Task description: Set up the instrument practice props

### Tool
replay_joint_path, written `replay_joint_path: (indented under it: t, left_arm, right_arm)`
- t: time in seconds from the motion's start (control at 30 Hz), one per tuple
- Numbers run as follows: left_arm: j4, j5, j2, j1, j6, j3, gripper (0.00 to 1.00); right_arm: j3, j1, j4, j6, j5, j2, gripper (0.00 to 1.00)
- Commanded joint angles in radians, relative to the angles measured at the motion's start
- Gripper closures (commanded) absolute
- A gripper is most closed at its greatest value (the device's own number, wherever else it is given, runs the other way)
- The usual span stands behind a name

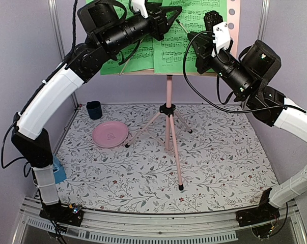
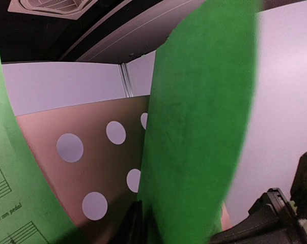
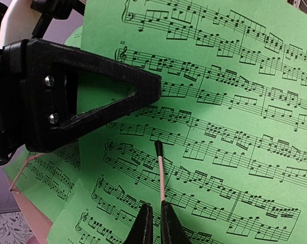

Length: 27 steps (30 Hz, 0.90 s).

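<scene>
Right pincer (image 3: 154, 211) narrow astride pink retainer wire (image 3: 160, 173), to pin green sheet-music page (image 3: 234, 127) on music stand (image 1: 169, 94); can't tell if I grip.

The front sheet-music page (image 3: 219, 127) fills the right wrist view with print: staff after staff of black beamed notes, bar lines and slurs. A treble clef heads a line near the top left. Just above it sits a tiny measure number that looks like 25, though it is small. Peeking out at the lower left, the second sheet-music page (image 3: 51, 170) carries the same notation, with no words legible. In the left wrist view, the green page (image 2: 10, 203) in the lower-left corner shows staff lines and an italic marking ending "con pedal", its first letters cut off. From the top camera, the sheet-music pages (image 1: 171, 53) show rows of staves too small to read.
</scene>
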<state>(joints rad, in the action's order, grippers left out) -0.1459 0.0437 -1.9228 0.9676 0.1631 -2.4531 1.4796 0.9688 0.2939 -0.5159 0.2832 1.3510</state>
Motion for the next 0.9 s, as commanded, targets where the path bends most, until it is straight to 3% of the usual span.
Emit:
replay_joint_path:
  t: [0.0, 0.17, 0.33, 0.87]
  left_arm:
    - [0.016, -0.015, 0.042, -0.007, -0.007, 0.031, 0.69]
    - [0.067, -0.038, 0.124, -0.004, -0.018, 0.151, 0.61]
    - [0.079, -0.058, 0.153, -0.004, -0.028, 0.188, 0.62]
    - [0.083, -0.072, 0.138, -0.004, -0.016, 0.181, 0.89]
  right_arm:
    - [0.004, 0.008, 0.027, 0.005, 0.025, -0.019, 0.92]
    - [0.005, 0.008, 0.027, 0.006, 0.028, -0.017, 0.89]
    - [0.009, 0.009, 0.011, 0.004, 0.032, -0.009, 0.82]
    - [0.004, 0.009, -0.05, -0.002, 0.095, -0.009, 0.83]
